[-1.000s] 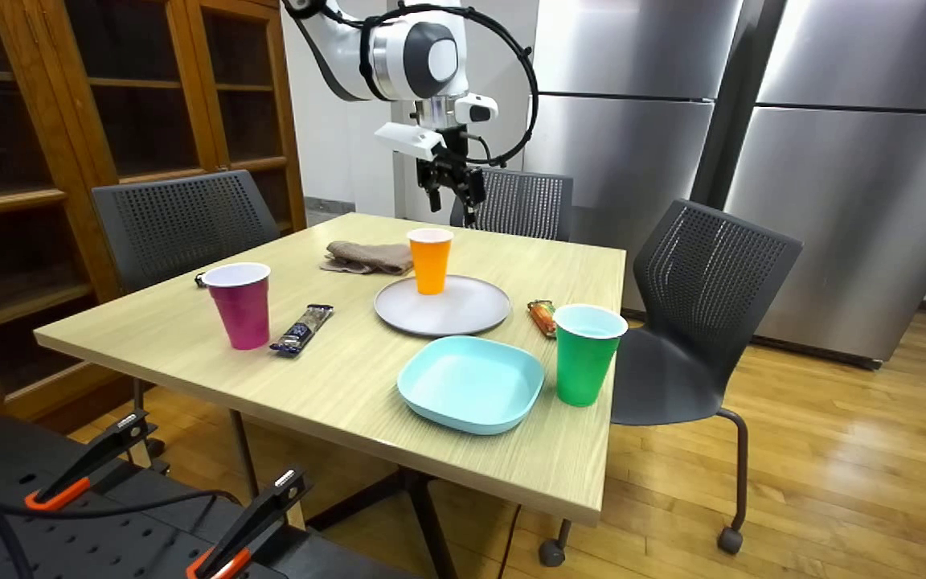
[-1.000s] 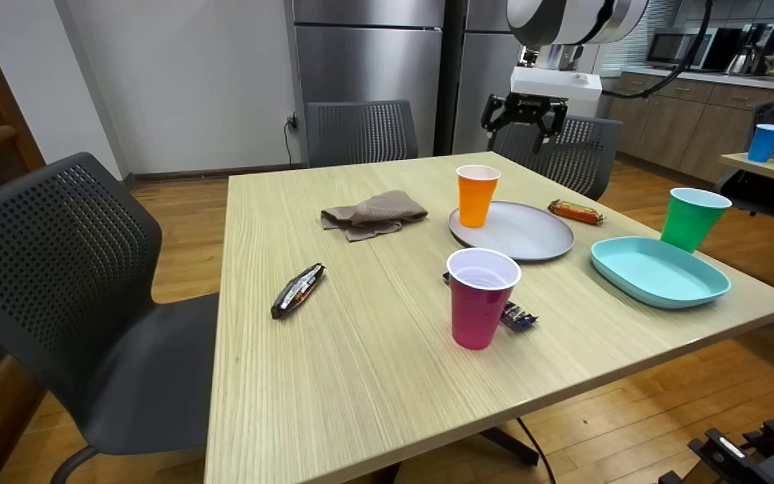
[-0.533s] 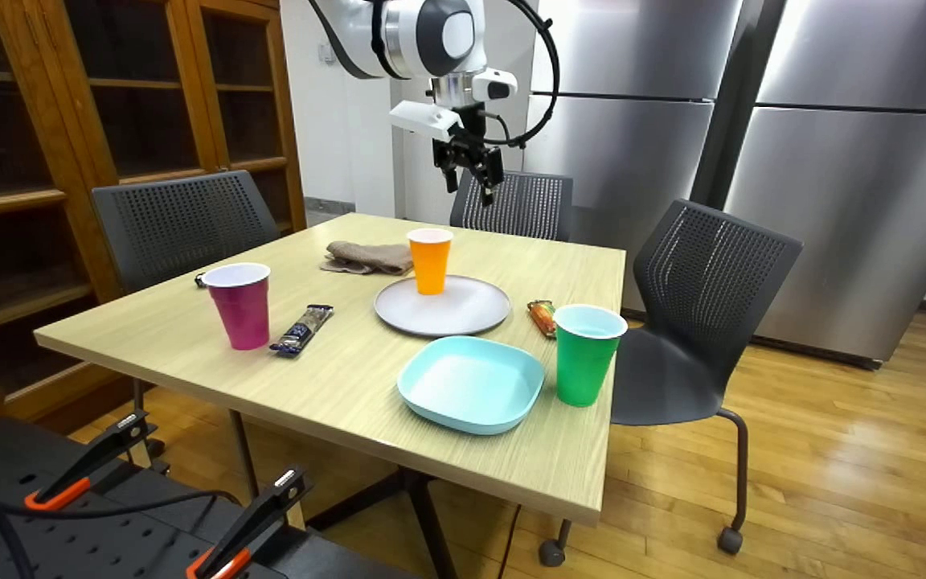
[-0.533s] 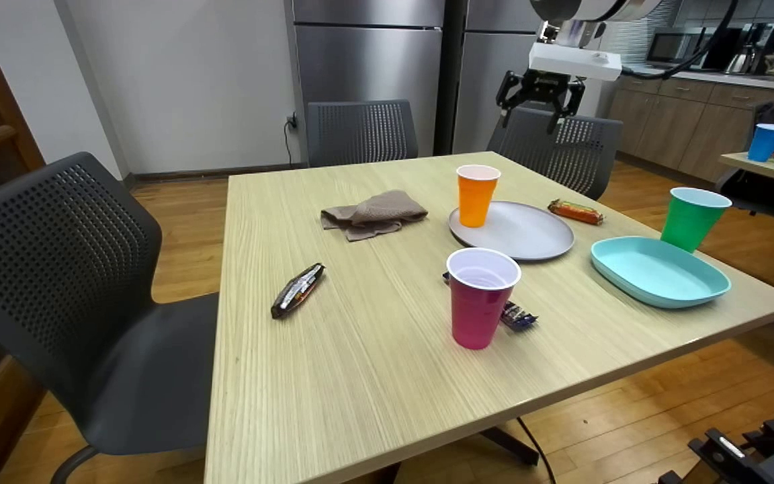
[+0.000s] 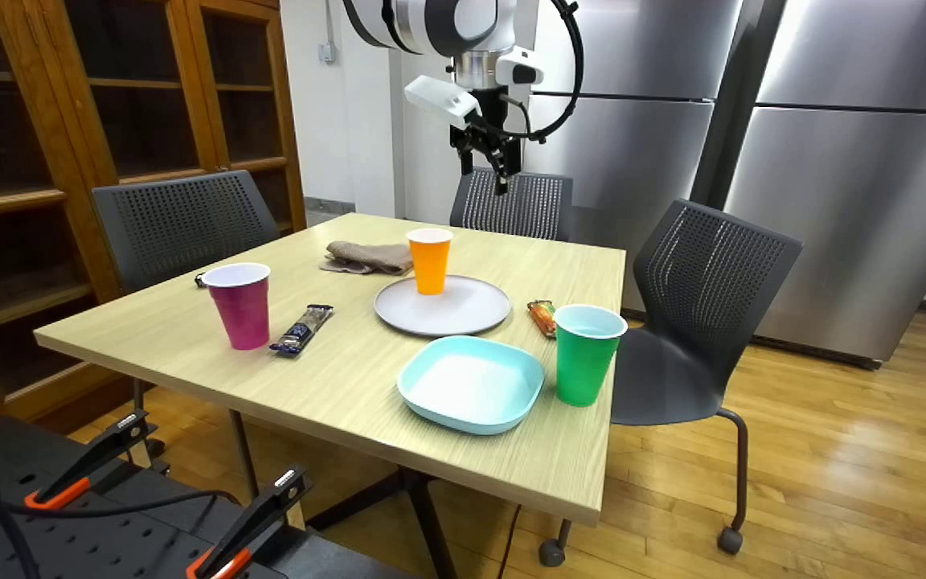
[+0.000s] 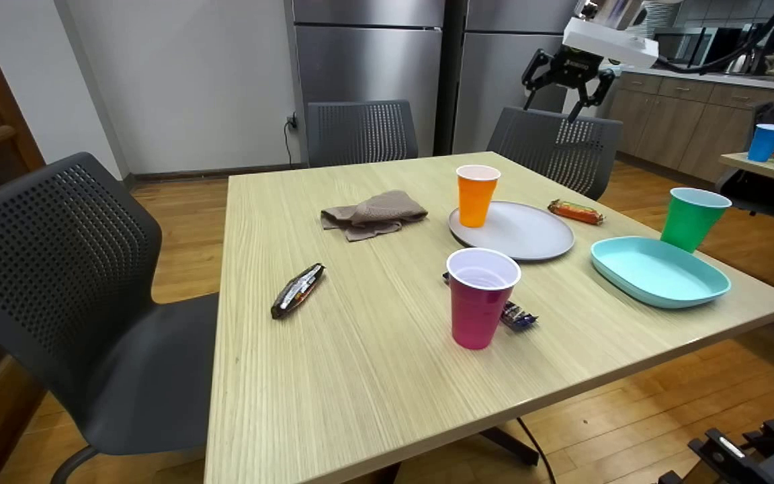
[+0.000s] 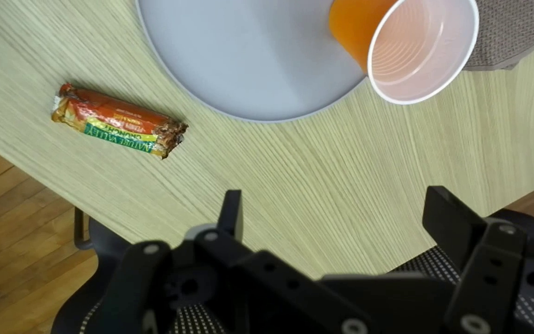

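In an exterior view, your pale wood-grain worktop point(image 5: 350, 378) stands on a hardwood floor point(image 5: 833, 466) among dark gray chairs point(image 5: 704, 281), before stainless-steel refrigerators point(image 5: 857, 225) and beside a glass-fronted wooden cabinet point(image 5: 141, 125). In an exterior view backed by kitchen cabinets point(image 6: 689, 111), your pincer point(image 6: 549, 113) hangs well above the worktop; an orange plastic cup point(image 6: 476, 204) stands upright, mouth up, on a gray plate point(image 6: 528, 235). In the wrist view, you have the pincer spread wide, its grip empty; a Nature Valley granola bar point(image 7: 118, 121) lies near the plate, its long axis slanting from upper left to lower right, its lettering upside down.
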Controlling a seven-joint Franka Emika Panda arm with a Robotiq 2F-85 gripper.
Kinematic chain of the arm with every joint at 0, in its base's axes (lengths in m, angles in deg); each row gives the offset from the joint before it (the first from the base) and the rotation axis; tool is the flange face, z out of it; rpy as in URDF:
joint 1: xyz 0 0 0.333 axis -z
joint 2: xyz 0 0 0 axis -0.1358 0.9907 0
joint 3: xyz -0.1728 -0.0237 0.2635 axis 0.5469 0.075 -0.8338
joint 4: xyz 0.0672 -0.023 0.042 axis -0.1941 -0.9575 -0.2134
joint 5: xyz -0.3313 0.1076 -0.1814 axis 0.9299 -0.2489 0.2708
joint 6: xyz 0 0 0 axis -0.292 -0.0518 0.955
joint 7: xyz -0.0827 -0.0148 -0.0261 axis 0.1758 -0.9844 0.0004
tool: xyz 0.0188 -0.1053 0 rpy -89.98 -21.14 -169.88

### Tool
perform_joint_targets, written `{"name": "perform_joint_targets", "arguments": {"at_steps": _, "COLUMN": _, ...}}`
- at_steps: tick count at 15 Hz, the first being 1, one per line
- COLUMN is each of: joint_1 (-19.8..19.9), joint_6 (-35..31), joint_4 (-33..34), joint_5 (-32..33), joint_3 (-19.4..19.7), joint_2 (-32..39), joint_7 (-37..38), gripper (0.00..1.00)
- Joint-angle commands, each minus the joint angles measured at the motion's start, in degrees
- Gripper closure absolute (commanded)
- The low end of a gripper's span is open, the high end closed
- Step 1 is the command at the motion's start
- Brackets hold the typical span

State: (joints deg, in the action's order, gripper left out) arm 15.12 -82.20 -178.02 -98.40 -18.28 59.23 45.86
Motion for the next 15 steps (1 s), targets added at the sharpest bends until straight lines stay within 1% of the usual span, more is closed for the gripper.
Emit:
{"name": "perform_joint_targets", "arguments": {"at_steps": 1, "joint_1": 4.3, "joint_6": -1.4, "joint_4": -3.8, "joint_5": -7.0, "joint_3": -4.1, "joint_2": -2.9, "joint_7": -6.6, "gripper": 0.00}}
{"name": "perform_joint_targets", "arguments": {"at_steps": 3, "joint_1": 5.3, "joint_6": -1.4, "joint_4": -4.4, "joint_5": -9.6, "joint_3": -4.5, "joint_2": -2.8, "joint_7": -8.4, "gripper": 0.00}}
{"name": "perform_joint_targets", "arguments": {"at_steps": 5, "joint_1": 5.6, "joint_6": -1.3, "joint_4": -4.8, "joint_5": -10.4, "joint_3": -3.8, "joint_2": -2.8, "joint_7": -8.1, "gripper": 0.00}}
{"name": "perform_joint_targets", "arguments": {"at_steps": 7, "joint_1": 5.0, "joint_6": -1.6, "joint_4": -5.4, "joint_5": -8.7, "joint_3": -1.8, "joint_2": -2.9, "joint_7": -5.6, "gripper": 0.00}}
{"name": "perform_joint_targets", "arguments": {"at_steps": 15, "joint_1": 4.5, "joint_6": -1.8, "joint_4": -7.9, "joint_5": -4.8, "joint_3": 3.1, "joint_2": -3.5, "joint_7": -2.6, "gripper": 0.00}}
